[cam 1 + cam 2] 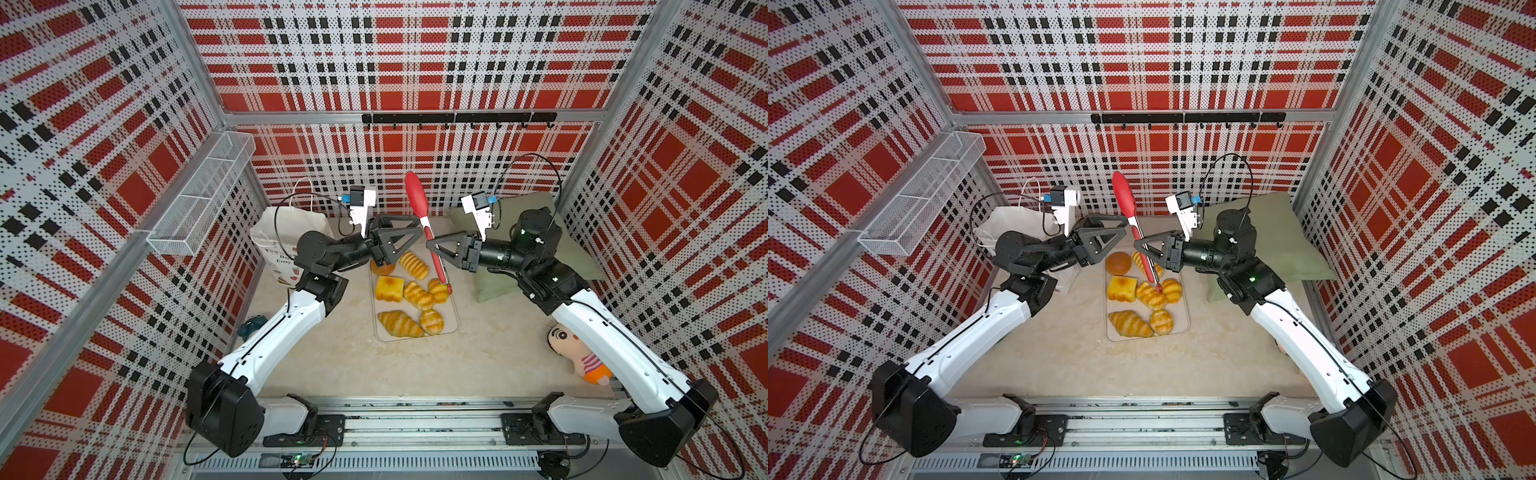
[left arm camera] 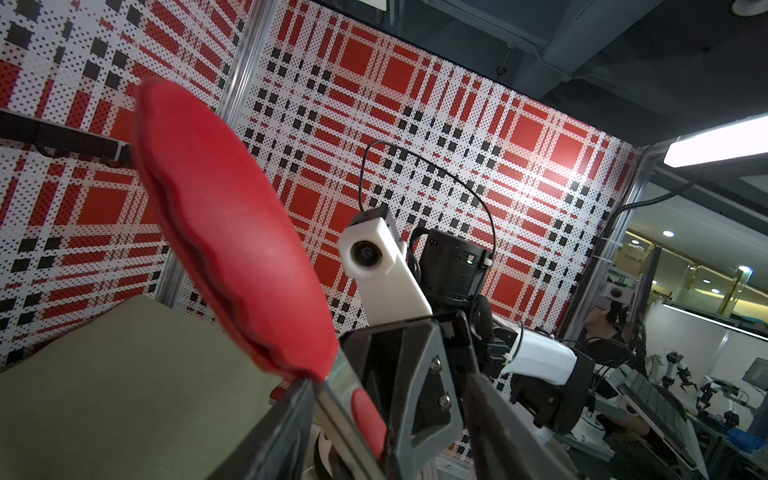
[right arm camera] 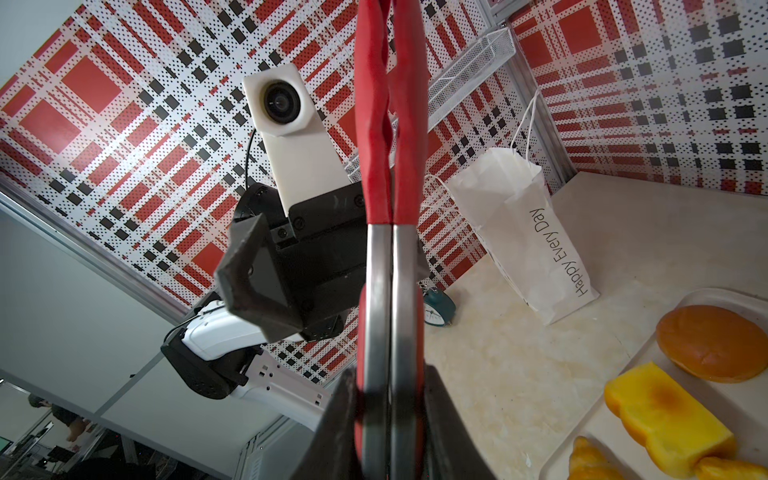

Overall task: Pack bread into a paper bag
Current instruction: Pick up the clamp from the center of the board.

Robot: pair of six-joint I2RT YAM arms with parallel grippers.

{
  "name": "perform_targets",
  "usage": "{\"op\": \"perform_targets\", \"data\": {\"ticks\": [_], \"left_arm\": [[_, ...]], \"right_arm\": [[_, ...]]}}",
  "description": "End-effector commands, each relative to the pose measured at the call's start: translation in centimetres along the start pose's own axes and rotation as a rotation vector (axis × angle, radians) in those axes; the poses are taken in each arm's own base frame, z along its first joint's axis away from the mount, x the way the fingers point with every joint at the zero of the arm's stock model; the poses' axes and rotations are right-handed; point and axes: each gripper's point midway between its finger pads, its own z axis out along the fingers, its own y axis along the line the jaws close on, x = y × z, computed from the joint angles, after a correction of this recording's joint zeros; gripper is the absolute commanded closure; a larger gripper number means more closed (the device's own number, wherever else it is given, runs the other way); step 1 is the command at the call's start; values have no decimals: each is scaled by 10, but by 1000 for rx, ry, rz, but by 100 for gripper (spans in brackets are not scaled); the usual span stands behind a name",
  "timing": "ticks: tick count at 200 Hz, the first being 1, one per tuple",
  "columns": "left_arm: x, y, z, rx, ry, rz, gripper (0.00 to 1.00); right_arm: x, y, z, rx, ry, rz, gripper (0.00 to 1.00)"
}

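Several golden-brown bread pieces lie on a clear tray (image 1: 452,318): a round bun (image 1: 1118,263), square toast (image 1: 389,288), a croissant (image 1: 399,324), a ridged loaf (image 1: 413,264) and small rolls (image 1: 431,321). The white paper bag (image 1: 274,232) (image 3: 528,232) stands upright to the left of the tray, its mouth partly hidden by my left arm. My right gripper (image 1: 430,243) (image 3: 390,374) is shut on the metal shaft of the red-tipped tongs (image 1: 417,195), which point up and away. My left gripper (image 1: 417,230) (image 2: 390,386) is open, with the tongs' shaft just beyond its fingertips.
A green cushion (image 1: 536,232) lies under my right arm at the back right. A plush doll (image 1: 582,357) lies at the front right and a teal alarm clock (image 1: 251,324) by the left wall. A wire basket (image 1: 199,199) and a hook rail (image 1: 457,118) hang on the walls.
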Motion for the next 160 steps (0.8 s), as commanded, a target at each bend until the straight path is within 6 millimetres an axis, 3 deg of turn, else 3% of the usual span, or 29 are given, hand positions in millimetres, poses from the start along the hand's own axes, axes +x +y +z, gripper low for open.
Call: {"op": "perform_targets", "data": {"ticks": [1,70,114,160], "left_arm": [[-8,-11,10,62,-13,23,42],[6,4,3,33,3,-28,39],[12,11,-5,10,12,-52,39],[9,9,0,25,13,-33,39]], "right_arm": [[3,10,6,-55,16,-10,96],[-6,19,-8,6,-41,-70,99],[-17,6,-25,116,-86,-98,100],[-9,5,-19,63,-71,-51,100]]}}
